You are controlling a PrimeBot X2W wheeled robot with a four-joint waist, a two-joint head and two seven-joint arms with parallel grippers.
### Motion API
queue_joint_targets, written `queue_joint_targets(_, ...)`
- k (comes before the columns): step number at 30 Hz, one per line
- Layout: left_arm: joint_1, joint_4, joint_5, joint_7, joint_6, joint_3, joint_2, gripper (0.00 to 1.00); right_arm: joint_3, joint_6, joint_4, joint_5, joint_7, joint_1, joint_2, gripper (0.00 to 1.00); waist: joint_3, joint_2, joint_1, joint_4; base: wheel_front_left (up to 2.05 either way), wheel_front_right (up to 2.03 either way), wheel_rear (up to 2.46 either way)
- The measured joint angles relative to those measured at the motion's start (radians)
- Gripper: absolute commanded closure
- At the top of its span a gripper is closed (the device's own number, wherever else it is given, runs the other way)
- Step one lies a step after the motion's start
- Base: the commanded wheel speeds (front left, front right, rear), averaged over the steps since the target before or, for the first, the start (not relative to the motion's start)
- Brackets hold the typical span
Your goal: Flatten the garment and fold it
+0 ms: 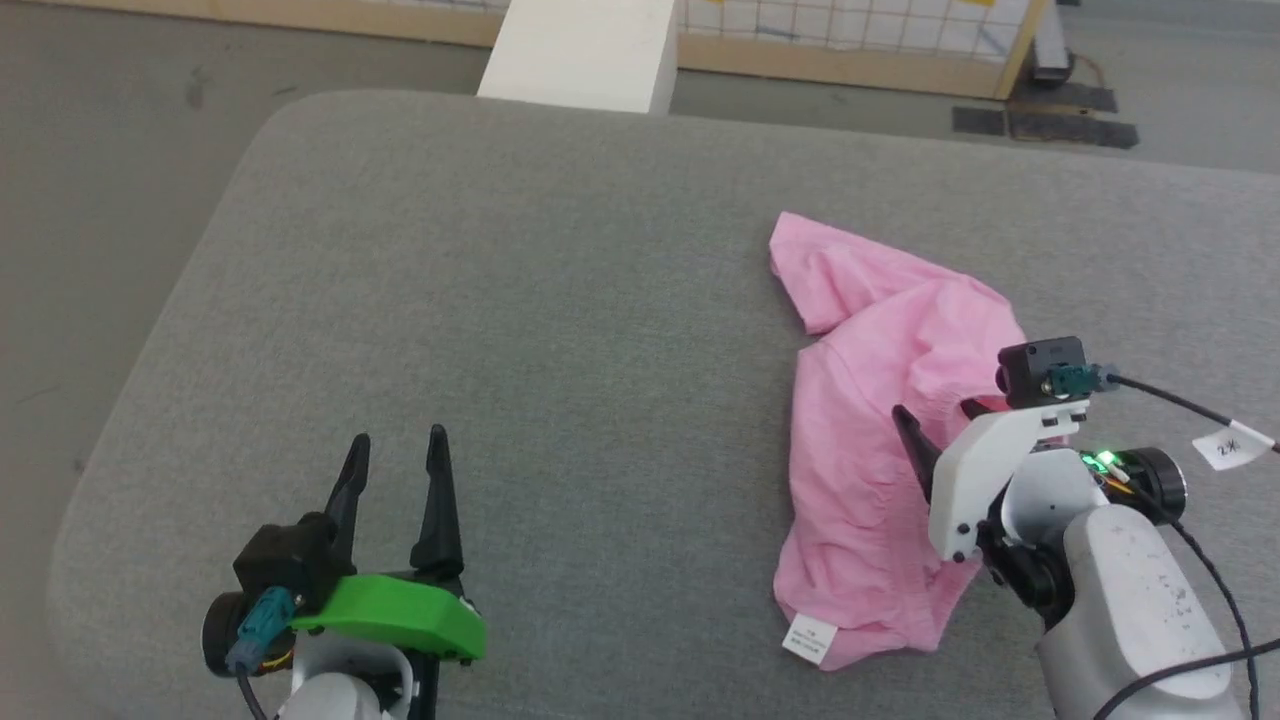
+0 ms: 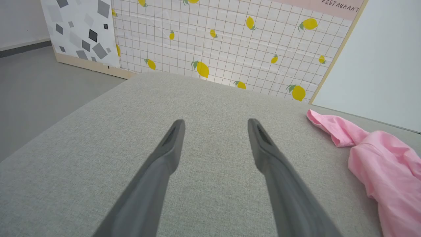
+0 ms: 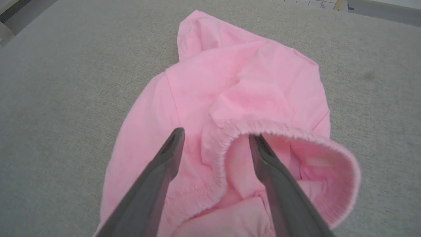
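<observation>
Garment: pink shorts (image 1: 880, 400), crumpled on the right half of the grey cushion (image 1: 550, 250); white label (image 1: 810, 638) towards the cushion's near edge.
Handling: looks light, limp and thin, so it will likely bunch; the gathered waistband (image 3: 279, 135) seems the firmest hold.
Right gripper (image 3: 217, 135): spread wide, straddling the waistband rim, nothing pinched.
Left gripper (image 1: 398, 437): spread wide, empty, over the cushion's bare near-left part.
</observation>
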Motion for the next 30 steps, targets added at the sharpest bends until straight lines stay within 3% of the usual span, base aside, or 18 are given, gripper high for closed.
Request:
queue_joint_targets(1,-0.004,0.000,0.005,0.000,-0.006,0.003,-0.007,0.00,-0.008,0.000,0.010,-0.003,0.004,-0.007,0.000,0.10,0.007,0.0000,0.0000,0.007,0.00,0.00,0.00)
queue_joint_targets(2,-0.007,0.001,0.008,0.000,-0.011,0.007,-0.012,0.00,-0.016,0.000,0.017,-0.003,0.005,-0.013,0.000,0.60,0.014,0.0000,0.0000,0.014,0.00,0.00,0.00)
queue_joint_targets(3,-0.009,0.001,0.011,0.000,-0.015,0.010,-0.016,0.00,-0.017,0.000,0.021,-0.003,0.007,-0.017,-0.001,0.75,0.019,0.0000,0.0000,0.019,0.00,0.00,0.00)
queue_joint_targets(4,-0.010,0.001,0.016,0.000,-0.019,0.016,-0.019,0.00,-0.019,0.000,0.026,-0.002,0.009,-0.020,-0.001,1.00,0.025,0.0000,0.0000,0.024,0.00,0.00,0.00)
queue_joint_targets(10,-0.011,0.009,0.045,0.000,-0.044,0.040,-0.037,0.00,-0.024,0.000,0.011,0.029,-0.010,-0.024,0.000,1.00,0.045,0.0000,0.0000,0.031,0.00,0.00,0.00)
queue_joint_targets(14,-0.013,0.019,0.054,0.000,-0.067,0.045,-0.044,0.00,-0.066,0.000,-0.077,0.058,-0.013,-0.003,0.001,1.00,0.037,0.0000,0.0000,0.011,0.00,0.00,0.00)
queue_joint_targets(19,-0.018,0.034,0.059,0.000,-0.090,0.050,-0.054,0.00,-0.243,0.000,-0.228,0.089,0.055,0.141,-0.020,1.00,0.019,0.0000,0.0000,-0.017,0.00,0.00,0.00)
queue_joint_targets(24,-0.031,0.056,0.066,0.000,-0.113,0.049,-0.072,0.00,-0.430,0.000,-0.268,0.060,0.159,0.296,-0.021,1.00,0.005,0.0001,0.0000,-0.053,0.00,0.00,0.00)
queue_joint_targets(25,-0.031,0.060,0.067,0.000,-0.114,0.049,-0.072,0.00,-0.439,0.000,-0.267,0.056,0.161,0.301,-0.017,0.56,0.004,0.0001,0.0000,-0.057,0.00,0.00,0.00)
queue_joint_targets(26,-0.032,0.064,0.067,0.000,-0.115,0.049,-0.073,0.00,-0.450,0.000,-0.267,0.063,0.160,0.301,-0.012,0.00,0.003,0.0000,0.0000,-0.060,0.00,0.00,0.00)
queue_joint_targets(30,-0.034,0.075,0.068,0.000,-0.123,0.053,-0.076,0.00,-0.468,0.000,-0.286,0.094,0.112,0.295,0.000,0.00,-0.005,0.0000,0.0000,-0.065,0.00,0.00,0.00)
